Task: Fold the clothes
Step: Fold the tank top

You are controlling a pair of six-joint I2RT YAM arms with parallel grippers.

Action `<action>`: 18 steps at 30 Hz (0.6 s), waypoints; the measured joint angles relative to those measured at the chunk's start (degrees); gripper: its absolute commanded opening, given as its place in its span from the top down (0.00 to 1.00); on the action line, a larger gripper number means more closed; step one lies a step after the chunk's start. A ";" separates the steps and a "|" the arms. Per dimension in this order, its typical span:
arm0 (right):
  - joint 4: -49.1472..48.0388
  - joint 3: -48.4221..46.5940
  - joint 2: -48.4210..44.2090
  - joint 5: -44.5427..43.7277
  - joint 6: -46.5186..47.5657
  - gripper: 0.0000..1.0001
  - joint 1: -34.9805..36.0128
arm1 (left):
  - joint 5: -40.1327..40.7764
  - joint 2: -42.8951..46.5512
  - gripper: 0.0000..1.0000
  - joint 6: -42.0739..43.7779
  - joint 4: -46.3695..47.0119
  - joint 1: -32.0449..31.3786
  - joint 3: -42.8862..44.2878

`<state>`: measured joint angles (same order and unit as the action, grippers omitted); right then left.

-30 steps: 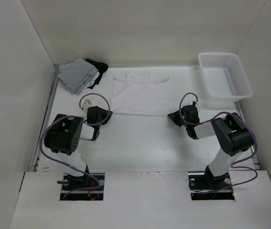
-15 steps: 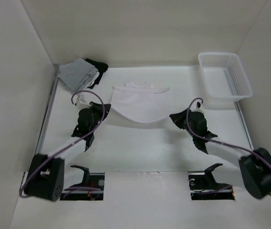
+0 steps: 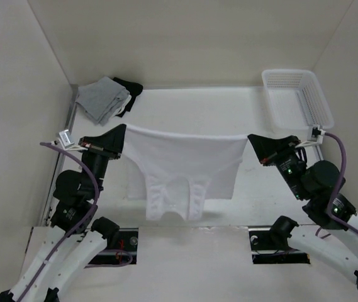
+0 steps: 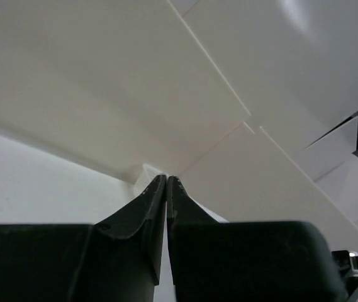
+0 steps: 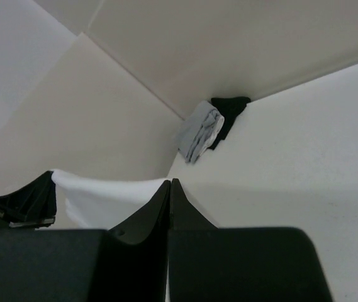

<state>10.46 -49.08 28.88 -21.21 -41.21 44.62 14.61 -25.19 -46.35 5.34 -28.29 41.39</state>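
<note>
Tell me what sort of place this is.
Probably a robot lab cell set up for laundry folding: plain white panels box in the table, the left gripper and right gripper hold a white top up between them, and a basket and folded grey garment sit at the back.

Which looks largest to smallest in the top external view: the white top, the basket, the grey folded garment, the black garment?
1. white top, though it hangs nearer the camera, which enlarges it
2. basket
3. grey folded garment
4. black garment, partly hidden behind the grey one, so its true size is unsure
</note>
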 measured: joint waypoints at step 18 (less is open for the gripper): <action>-16.57 -2.10 59.56 24.50 -1.16 1.00 -26.38 | -1.84 -58.40 0.96 -1.49 10.99 13.73 -2.16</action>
<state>-6.11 -51.18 88.44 3.29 -42.37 18.24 12.78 -83.59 -47.83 16.34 -14.57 39.22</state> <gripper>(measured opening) 0.006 0.037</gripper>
